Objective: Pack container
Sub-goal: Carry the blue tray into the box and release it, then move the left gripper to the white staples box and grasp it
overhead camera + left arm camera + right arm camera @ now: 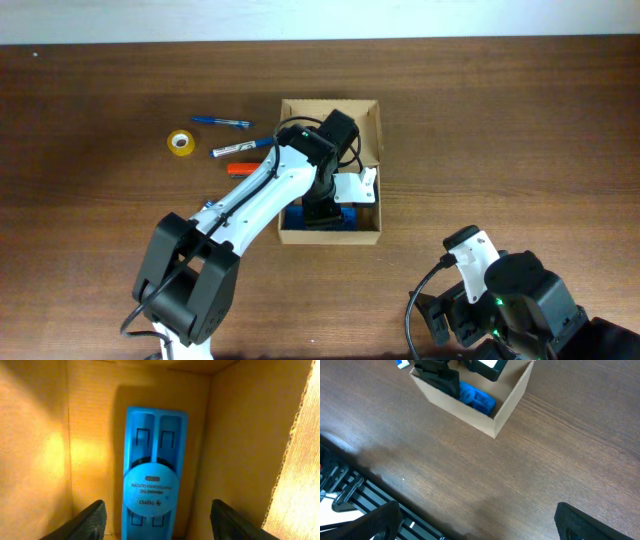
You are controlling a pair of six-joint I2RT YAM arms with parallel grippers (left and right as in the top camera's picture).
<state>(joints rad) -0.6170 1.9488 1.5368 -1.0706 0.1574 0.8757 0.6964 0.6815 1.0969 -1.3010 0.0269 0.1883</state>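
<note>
Left pincer [161, 521] sits inside the container [240, 435], spread wide and empty above a blue case [154, 460], and right pincer [480, 527] is wide open, empty too.

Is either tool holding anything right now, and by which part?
Nothing: the left tool is open inside the container, fingers clear of the blue plastic item lying there; the right tool is open above the table.

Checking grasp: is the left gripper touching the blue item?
Apart. Left wrist view: left gripper open, box floor visible between each finger and the blue item.
</note>
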